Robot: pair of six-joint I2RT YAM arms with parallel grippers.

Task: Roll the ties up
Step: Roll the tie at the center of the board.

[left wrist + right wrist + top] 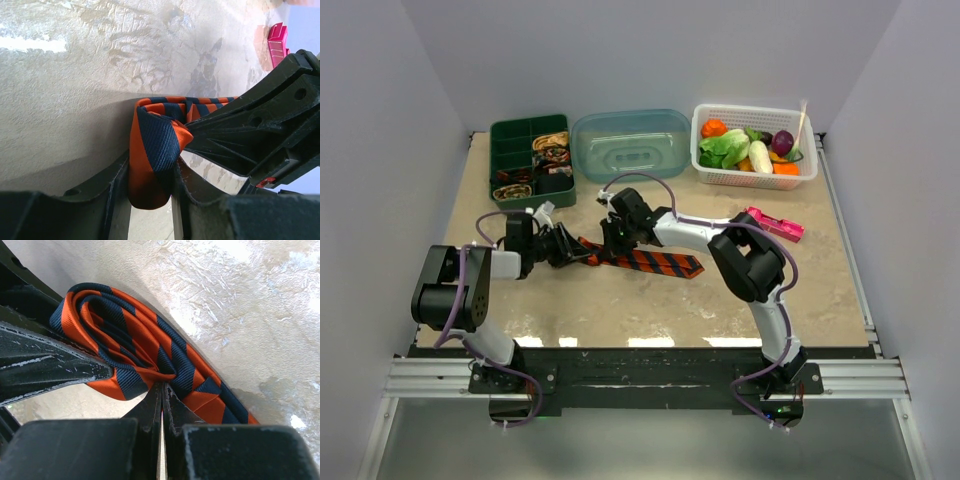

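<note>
- Your left claw (560, 247) is closed narrow on the tie (650, 262). In its wrist view the roll (152, 155) sits between the two fingers and seems to touch both.
- Your right claw (617, 232) is closed all the way, jaws together with only a slit between them. In its wrist view the tips (161, 390) press against the tie where the loose length leaves the roll. You cannot tell whether they nip a layer or only push on it.
- What the coming move turns on: the tie's long axis runs left to right across the table (620, 310). It slants a little toward the near edge and ends in the wide tip at the right. All the unrolled cloth lies flat to the right of both claws.
- The left claw has the roll in its grip. The right claw reaches in from the right side and sits just beside the roll, between it and the loose length.
- Judged from this, the rolling is only begun, as most of the tie is still flat. The next turn should carry the roll rightward along that axis.
- Keep the roll square to the cloth. If it skews, the layers will likely slide sideways and the roll will cone out.
- Finished coils (552, 152) lie in the green box (502, 135) at the far left, well apart from both claws.
</note>
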